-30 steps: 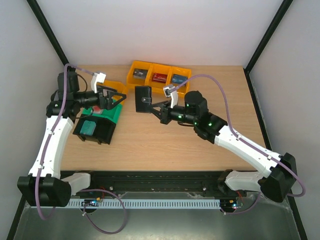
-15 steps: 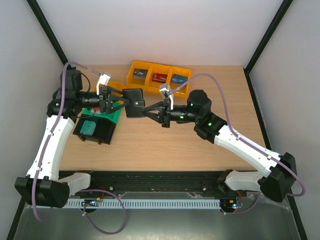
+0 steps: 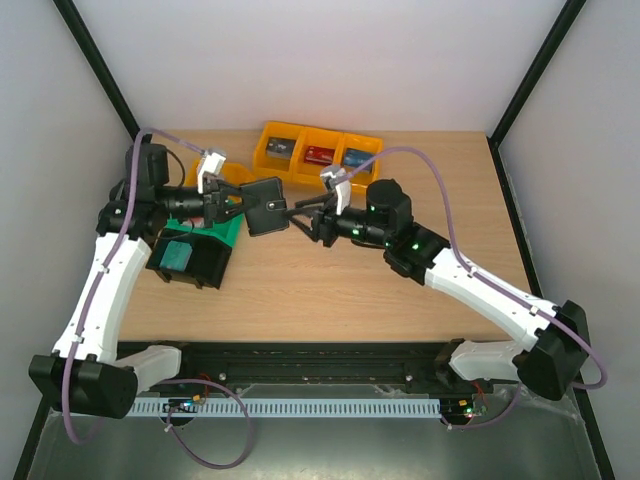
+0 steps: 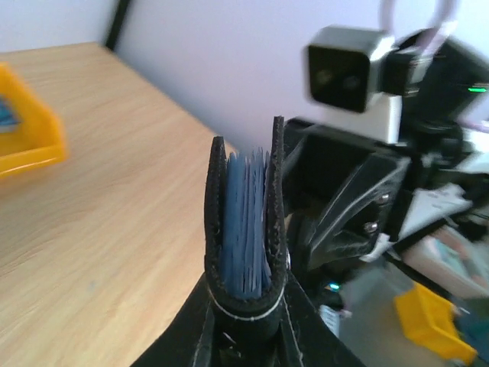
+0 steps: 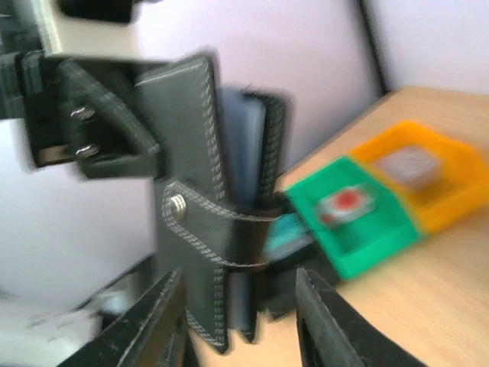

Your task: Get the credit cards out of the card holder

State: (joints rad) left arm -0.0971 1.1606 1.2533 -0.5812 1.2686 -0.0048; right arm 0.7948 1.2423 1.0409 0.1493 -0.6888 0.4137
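While the left pincer (image 3: 238,204) is clamped on one edge of the holder (image 3: 266,205), carrying it on edge in the air above the worktop (image 3: 330,290), the right pincer (image 3: 298,216) stands partly open, fingers astride the opposite edge.

Mid-air, centre-left: card holder (image 3: 265,205) fills the gap between left gripper (image 3: 232,203) and right gripper (image 3: 300,218).
Back: 3 yellow bins (image 3: 305,148) in a row.
Left: green bin (image 3: 228,233), black bin (image 3: 205,270) beside it.
Free: desk (image 3: 340,290) front and right.
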